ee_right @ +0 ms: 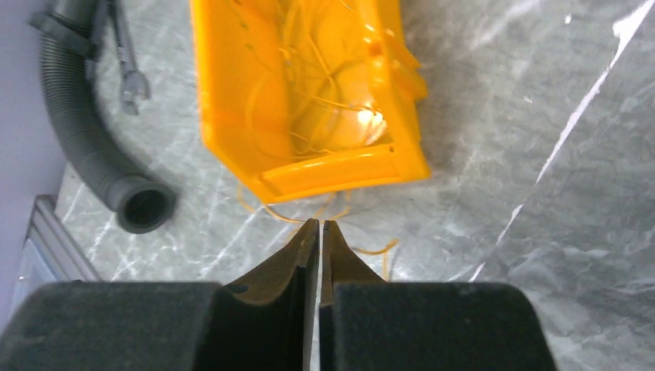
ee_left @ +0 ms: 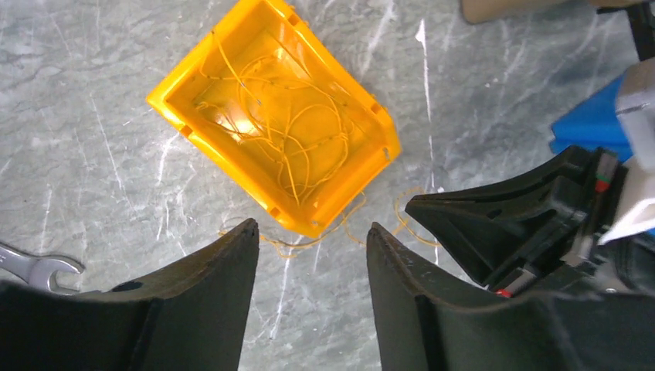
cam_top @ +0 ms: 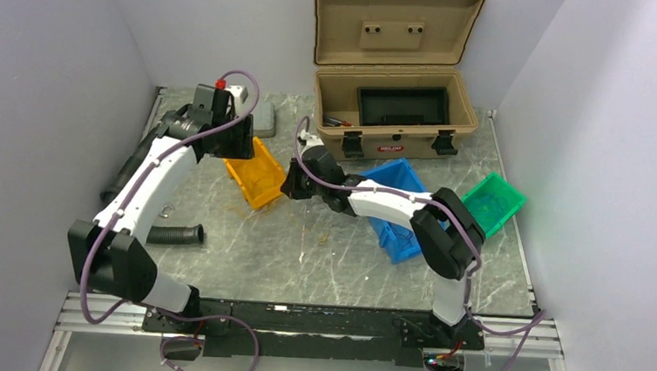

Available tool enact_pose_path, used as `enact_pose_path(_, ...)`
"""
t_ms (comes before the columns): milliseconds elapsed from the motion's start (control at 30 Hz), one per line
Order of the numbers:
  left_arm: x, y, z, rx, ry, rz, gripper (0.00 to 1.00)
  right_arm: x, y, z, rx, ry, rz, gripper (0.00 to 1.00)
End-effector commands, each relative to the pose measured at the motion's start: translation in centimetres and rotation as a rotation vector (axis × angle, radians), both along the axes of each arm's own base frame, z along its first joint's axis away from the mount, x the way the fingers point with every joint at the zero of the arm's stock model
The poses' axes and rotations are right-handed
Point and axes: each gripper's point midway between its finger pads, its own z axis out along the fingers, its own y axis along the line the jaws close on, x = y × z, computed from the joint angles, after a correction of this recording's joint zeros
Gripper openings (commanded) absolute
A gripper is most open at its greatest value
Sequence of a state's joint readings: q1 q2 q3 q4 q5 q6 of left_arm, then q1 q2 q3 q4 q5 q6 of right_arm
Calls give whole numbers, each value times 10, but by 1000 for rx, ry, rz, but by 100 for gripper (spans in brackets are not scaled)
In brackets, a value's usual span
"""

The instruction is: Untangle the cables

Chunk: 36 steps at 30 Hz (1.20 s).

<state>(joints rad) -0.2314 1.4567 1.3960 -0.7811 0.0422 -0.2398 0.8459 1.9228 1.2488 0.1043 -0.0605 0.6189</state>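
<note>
We are in a robotics lab test cell. Plain white panels point(cam_top: 44, 87) wall in a marble-patterned table point(cam_top: 303, 254) on three sides. An aluminium rail point(cam_top: 93, 316) at the near edge carries the left arm point(cam_top: 146, 186) and the right arm point(cam_top: 385, 203), both white and black. Workshop gear lies around them: an open tan tool case point(cam_top: 394, 68), a yellow bin point(cam_top: 260, 181) holding thin tangled cables point(ee_left: 293, 139), a blue bin point(cam_top: 396, 174), a green bin point(cam_top: 491, 204), a wrench point(ee_left: 39, 270) and a corrugated hose point(ee_right: 77, 131).
</note>
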Motion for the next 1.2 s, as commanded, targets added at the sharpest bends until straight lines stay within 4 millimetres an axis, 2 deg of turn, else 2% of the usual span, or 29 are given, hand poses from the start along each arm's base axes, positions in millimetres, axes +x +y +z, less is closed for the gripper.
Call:
enact_pose_path(0, -17, -10, 15, -50, -60, -96, 61, -12, 9, 73, 75, -99, 56, 25)
enact_pose_path(33, -20, -13, 16, -62, -73, -117, 64, -15, 8, 77, 66, -110, 72, 39)
enact_pose_path(67, -23, -15, 18, -72, -85, -132, 68, -18, 8, 80, 60, -120, 88, 48)
enact_pose_path(167, -33, -17, 19, -99, -122, -151, 78, -21, 3, 81, 17, -119, 107, 63)
enact_pose_path(267, -40, -17, 13, -126, -145, -130, 79, -14, -4, 74, -29, -99, 52, 83)
enact_pose_path(300, -41, -16, 10, -132, -149, -116, 79, -10, -5, 70, -39, -85, 24, 98)
enact_pose_path(333, -42, -15, 7, -135, -149, -102, 80, -7, -7, 65, -50, -71, -8, 100)
enact_pose_path(433, -46, -8, 5, -132, -158, -63, 82, -1, -7, 55, -41, -53, -69, 100)
enact_pose_path(500, -49, 0, 5, -128, -157, -36, 90, 0, -6, 49, -10, -59, -93, 100)
enact_pose_path(667, -58, 25, 3, -60, -112, 16, 99, -2, 9, 26, 18, -64, -46, 100)
enact_pose_path(833, -66, 42, 2, -64, -121, 72, 99, -4, 24, 3, -18, -86, -39, 100)
enact_pose_path(1000, -74, 50, -2, -37, -150, 95, 99, -1, 19, -20, -68, -82, -91, 99)
enact_pose_path(1033, -76, 52, -2, -34, -164, 98, 100, -2, 17, -22, -68, -87, -97, 96)
enact_pose_path(1067, -77, 52, -1, -33, -176, 93, 99, -2, 17, -22, -61, -93, -100, 87)
enact_pose_path(1133, -79, 49, -1, -37, -197, 69, 99, -3, 14, -24, -60, -98, -105, 59)
enact_pose_path(1167, -81, 50, -2, -35, -196, 68, 100, -4, 15, -24, -54, -103, -100, 49)
